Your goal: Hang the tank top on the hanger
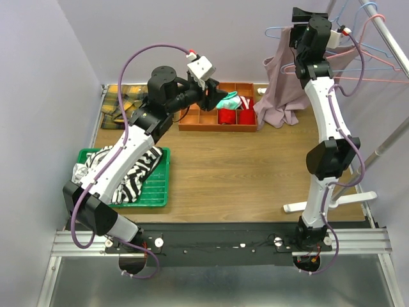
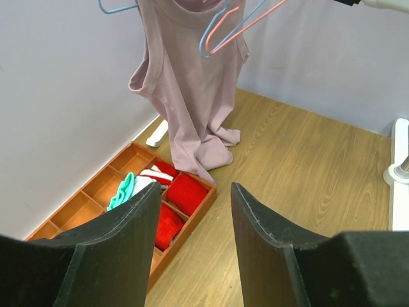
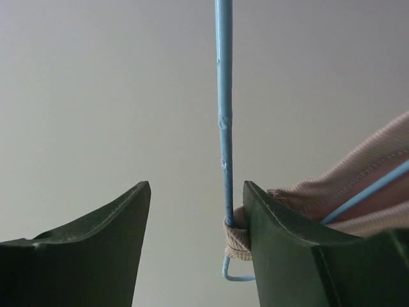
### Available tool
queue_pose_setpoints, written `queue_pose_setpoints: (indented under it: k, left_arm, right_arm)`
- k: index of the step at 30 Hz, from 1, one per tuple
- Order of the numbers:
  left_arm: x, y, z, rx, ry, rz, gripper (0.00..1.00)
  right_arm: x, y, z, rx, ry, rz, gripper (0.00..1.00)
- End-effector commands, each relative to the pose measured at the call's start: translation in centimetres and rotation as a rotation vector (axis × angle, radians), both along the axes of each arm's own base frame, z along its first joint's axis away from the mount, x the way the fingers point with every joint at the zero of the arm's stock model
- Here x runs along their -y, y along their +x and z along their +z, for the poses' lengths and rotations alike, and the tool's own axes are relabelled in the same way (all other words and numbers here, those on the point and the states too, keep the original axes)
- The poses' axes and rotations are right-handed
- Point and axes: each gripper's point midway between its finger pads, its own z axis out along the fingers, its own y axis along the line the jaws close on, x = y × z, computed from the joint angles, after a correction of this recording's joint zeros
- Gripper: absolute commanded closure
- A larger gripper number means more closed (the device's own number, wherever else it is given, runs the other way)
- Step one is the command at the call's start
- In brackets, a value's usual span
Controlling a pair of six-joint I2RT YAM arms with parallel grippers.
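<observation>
The mauve-pink tank top point(image 1: 281, 83) hangs at the back right from the light-blue wire hanger point(image 1: 275, 31), its hem bunched on the table. My right gripper point(image 1: 300, 25) is raised beside the hanger's top. In the right wrist view it point(image 3: 195, 185) is open, with the blue hanger wire point(image 3: 223, 96) standing between the fingers close to the right one. A tank top strap point(image 3: 358, 185) is looped over the wire there. My left gripper point(image 1: 214, 96) hovers over the orange organizer, open and empty point(image 2: 195, 187). It faces the hanging tank top point(image 2: 192, 83) and the hanger point(image 2: 112, 9).
An orange divided organizer point(image 1: 192, 121) holds red and teal cloths. A green tray point(image 1: 160, 192) holds the striped garment point(image 1: 131, 176). A yellow plaid cloth point(image 1: 121, 102) lies back left. Pink hangers point(image 1: 377, 64) hang on the rack pole point(image 1: 390, 38); the rack's white base point(image 1: 300, 206) is at right.
</observation>
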Motion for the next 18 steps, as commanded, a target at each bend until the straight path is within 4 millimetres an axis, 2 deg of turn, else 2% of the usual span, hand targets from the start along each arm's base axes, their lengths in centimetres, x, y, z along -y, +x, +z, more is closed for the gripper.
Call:
queue_pose_setpoints:
  k: [1,2,4,6,10,11,18]
  left_arm:
    - [-0.7,-0.5,1.5,0.042,-0.038,0.013,0.42]
    - [-0.9,-0.6,1.8,0.052,-0.043,0.017,0.41]
    - [-1.0,-0.6,1.7,0.052,-0.043,0.027,0.4]
    - [-1.3,-0.8,1.9,0.06,-0.05,0.036,0.39]
    - [-1.8,-1.0,1.9,0.062,-0.052,0.054,0.37]
    - [-1.9,-1.0,2.0,0.065,-0.052,0.059,0.37]
    - [-2.6,-1.5,2.2,0.072,-0.058,0.075,0.36]
  right_arm:
    - [-1.2,-1.7,0.3,-0.025,-0.02,0.033,0.31]
    - [-1.2,-2.2,0.8,-0.019,-0.023,0.03,0.31]
    - [-1.7,-2.5,0.2,-0.038,-0.036,0.036,0.27]
    - [-2.1,-3.2,0.6,-0.038,-0.05,0.036,0.25]
    - [-2.3,-3.8,-0.3,-0.069,-0.058,0.045,0.2]
    - [-2.2,-3.8,-1.0,-0.086,-0.059,0.042,0.19]
    - [-2.5,-5.1,-1.5,-0.116,-0.082,0.036,0.16]
